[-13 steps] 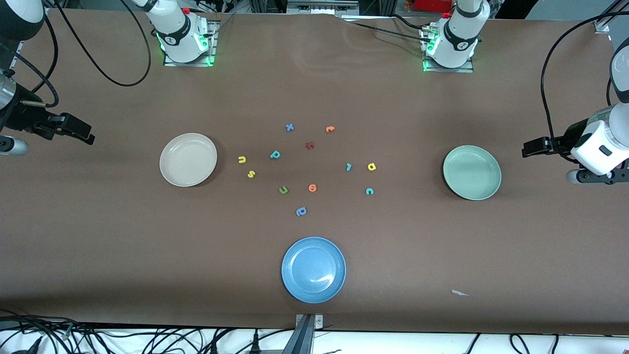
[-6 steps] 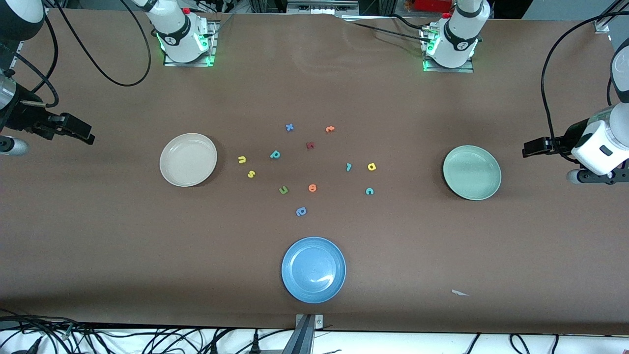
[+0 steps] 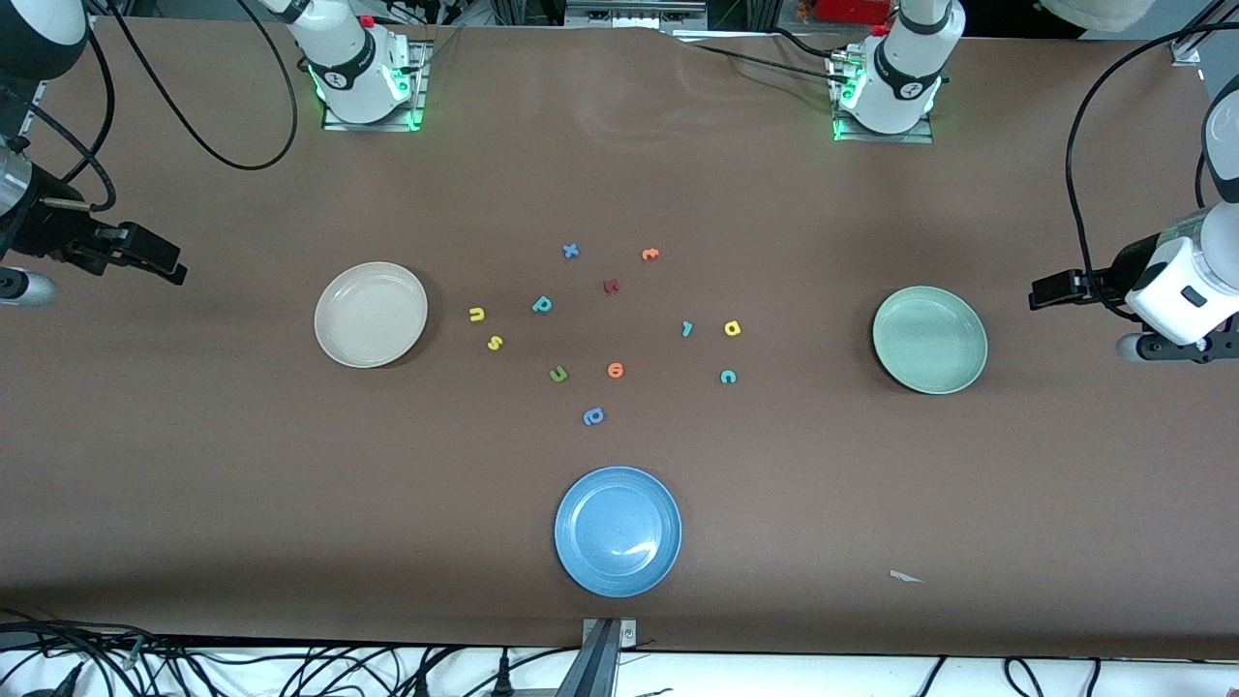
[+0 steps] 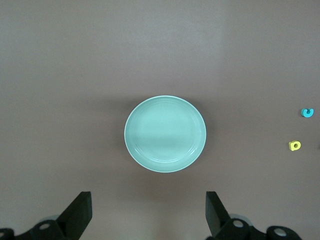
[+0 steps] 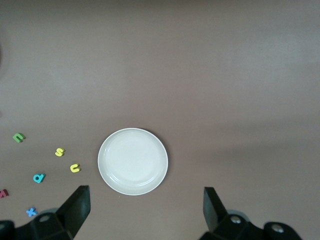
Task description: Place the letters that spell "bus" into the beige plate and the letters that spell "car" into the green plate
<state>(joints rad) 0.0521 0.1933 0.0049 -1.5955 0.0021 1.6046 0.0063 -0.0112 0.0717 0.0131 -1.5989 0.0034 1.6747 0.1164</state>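
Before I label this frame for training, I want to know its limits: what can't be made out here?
- Left pincer: front view's edge cuts off its arm; only the open finger tips show in the left wrist view.
- Right pincer: likewise, at the right wrist view's edge.
- Small dark-red foam letter: too small to read.
- Thin teal foam letter: shape unclear.
- White scrap on the brown table: unidentifiable.

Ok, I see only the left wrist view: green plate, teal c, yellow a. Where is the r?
Observer: The thin teal r lies beside the yellow a, toward the right arm's end of the table.
Operator: Is something in the beige plate?
Observer: No, the beige plate holds nothing.
Operator: And the right hand?
Observer: The right hand hangs open over the table, beside the beige plate.
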